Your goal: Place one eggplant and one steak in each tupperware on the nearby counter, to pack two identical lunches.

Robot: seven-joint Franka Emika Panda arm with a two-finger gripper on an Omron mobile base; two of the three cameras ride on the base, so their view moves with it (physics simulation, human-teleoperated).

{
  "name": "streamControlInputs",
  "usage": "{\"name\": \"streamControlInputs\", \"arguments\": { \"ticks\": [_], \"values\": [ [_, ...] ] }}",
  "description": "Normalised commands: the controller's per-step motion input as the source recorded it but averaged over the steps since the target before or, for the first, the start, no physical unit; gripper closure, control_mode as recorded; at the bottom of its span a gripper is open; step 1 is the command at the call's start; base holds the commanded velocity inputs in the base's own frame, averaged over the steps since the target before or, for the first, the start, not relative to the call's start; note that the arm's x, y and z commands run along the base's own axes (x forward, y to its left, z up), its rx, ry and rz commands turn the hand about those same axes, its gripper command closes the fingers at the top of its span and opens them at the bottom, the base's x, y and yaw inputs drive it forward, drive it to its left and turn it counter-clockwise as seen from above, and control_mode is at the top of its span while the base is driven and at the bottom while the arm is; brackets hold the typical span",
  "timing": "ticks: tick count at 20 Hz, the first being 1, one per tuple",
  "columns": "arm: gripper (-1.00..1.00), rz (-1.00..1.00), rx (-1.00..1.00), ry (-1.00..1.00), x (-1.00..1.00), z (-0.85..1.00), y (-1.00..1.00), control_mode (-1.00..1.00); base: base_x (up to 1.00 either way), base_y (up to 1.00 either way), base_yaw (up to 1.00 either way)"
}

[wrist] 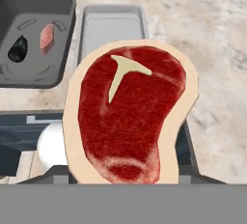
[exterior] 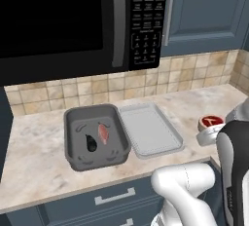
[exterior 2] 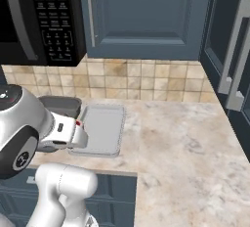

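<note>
The gripper (exterior: 214, 131) is clamped on a raw steak (wrist: 130, 114), a red slab with a pale fat rim and a T-shaped bone; in the hand view the meat sits right in front of the camera, which suggests it is carried flat under the hand so it can be lowered into a container. In the left base view the hand with the steak (exterior: 211, 121) hangs over the counter (exterior: 39, 157) to the right of the pale grey tray (exterior: 150, 130) and apart from it. That tray holds nothing and looks like the destination for this piece. Close to its left side stands the dark grey tub (exterior: 95, 136), which already holds one eggplant (exterior: 91, 143) and another steak (exterior: 103, 133), so one lunch seems packed. A second eggplant would be needed after this. Above the tub hangs a black microwave (exterior: 73, 20), with blue cabinet doors (exterior 2: 146, 15) beside it; the tray lies forward of them, so the way down appears unobstructed, and the arm's own elbow (exterior 2: 19, 133) is clear of the tub.
</note>
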Motion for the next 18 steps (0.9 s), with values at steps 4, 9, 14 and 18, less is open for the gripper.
{"name": "streamControlInputs", "arguments": {
  "ticks": [4,9,14,18],
  "values": [
    [1.00,0.00,0.00,-0.10,0.00,-0.66,0.23,-1.00,0.00,0.00,0.00],
    [1.00,0.00,0.00,-0.14,0.12,-0.55,0.37,-1.00,0.00,0.00,0.00],
    [1.00,0.00,0.00,-0.17,0.33,-0.45,0.11,-1.00,0.00,0.00,0.00],
    [1.00,0.00,0.00,-0.10,0.46,-0.40,0.00,-1.00,0.00,0.00,0.00]
  ]
}}
